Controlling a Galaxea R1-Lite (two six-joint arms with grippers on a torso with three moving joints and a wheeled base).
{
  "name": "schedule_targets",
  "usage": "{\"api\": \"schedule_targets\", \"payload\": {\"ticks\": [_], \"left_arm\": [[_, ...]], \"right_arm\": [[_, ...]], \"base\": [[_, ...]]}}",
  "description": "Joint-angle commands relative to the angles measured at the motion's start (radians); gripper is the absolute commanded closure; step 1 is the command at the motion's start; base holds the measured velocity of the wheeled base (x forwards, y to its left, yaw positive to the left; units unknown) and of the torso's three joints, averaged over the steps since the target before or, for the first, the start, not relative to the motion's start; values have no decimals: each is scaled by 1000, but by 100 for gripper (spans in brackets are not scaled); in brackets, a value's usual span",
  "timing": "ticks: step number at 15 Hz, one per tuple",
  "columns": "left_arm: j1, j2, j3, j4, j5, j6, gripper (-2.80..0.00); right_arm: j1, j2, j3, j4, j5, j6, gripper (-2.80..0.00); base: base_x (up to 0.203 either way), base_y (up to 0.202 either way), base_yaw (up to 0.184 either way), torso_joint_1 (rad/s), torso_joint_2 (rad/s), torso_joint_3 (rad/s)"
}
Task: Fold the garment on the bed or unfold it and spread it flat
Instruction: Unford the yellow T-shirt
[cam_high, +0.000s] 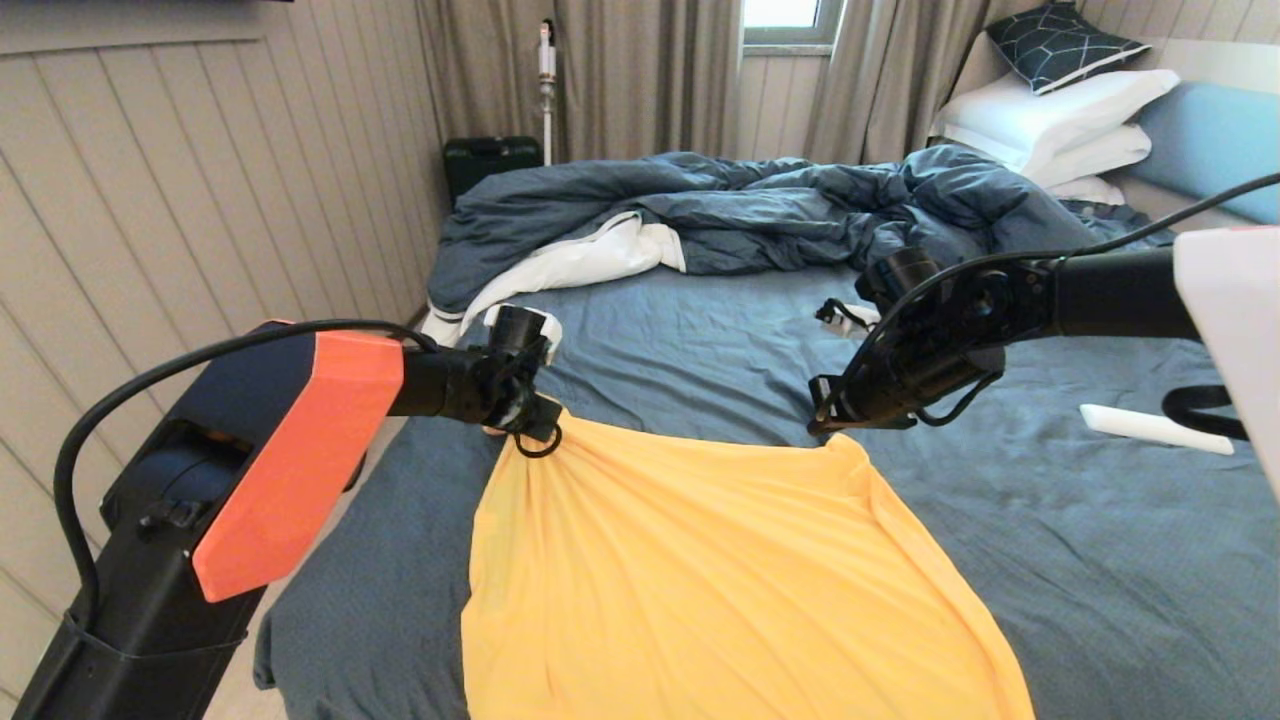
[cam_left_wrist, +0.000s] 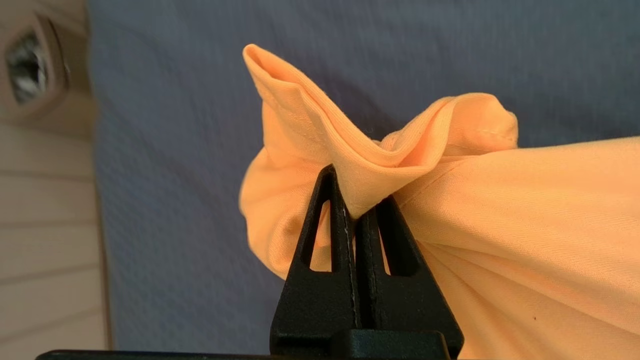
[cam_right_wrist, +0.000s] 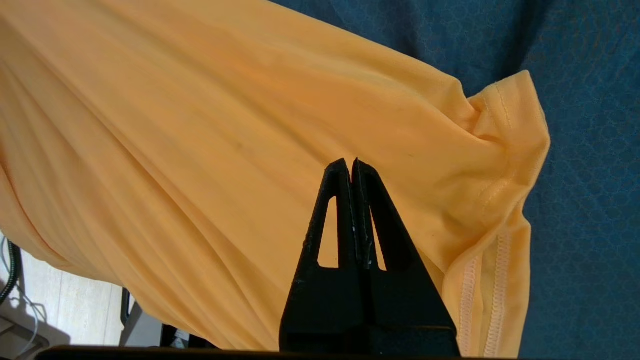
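Over the near part of the bed (cam_high: 700, 340), yellow T-shirt (cam_high: 700, 560) held by left gripper (cam_left_wrist: 356, 212) only, pinched shut on its far edge, right gripper shut empty above it; best lowered evenly, tension kept, to land flat and unwrinkled.

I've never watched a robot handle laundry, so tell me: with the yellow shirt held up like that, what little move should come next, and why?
Probably draw the left gripper slightly outward. The left gripper has its jaws shut on a bunched bit of the yellow T-shirt, and the right gripper is shut on nothing, so fabric fans in folds from the left pinch while the rest lies on the bed. Gentle tension should smooth it for spreading.
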Motion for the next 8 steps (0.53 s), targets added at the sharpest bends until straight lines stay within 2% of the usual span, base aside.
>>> {"api": "schedule_targets", "payload": {"ticks": [1, 4, 6, 8], "left_arm": [[2, 5, -1, -25, 2, 12, 0], [2, 13, -1, -88, 8, 20, 0], [1, 24, -1, -139, 36, 21, 0], [1, 27, -1, -146, 37, 23, 0]], "right_arm": [[0, 2, 0, 3, 2, 1, 0], [0, 4, 0, 3, 2, 2, 0], [1, 4, 0, 3, 2, 2, 0], [2, 4, 0, 3, 2, 2, 0]], "base": [[0, 0, 0, 0, 0, 0], [0, 0, 0, 0, 0, 0], [0, 0, 0, 0, 0, 0], [0, 0, 0, 0, 0, 0]]}}
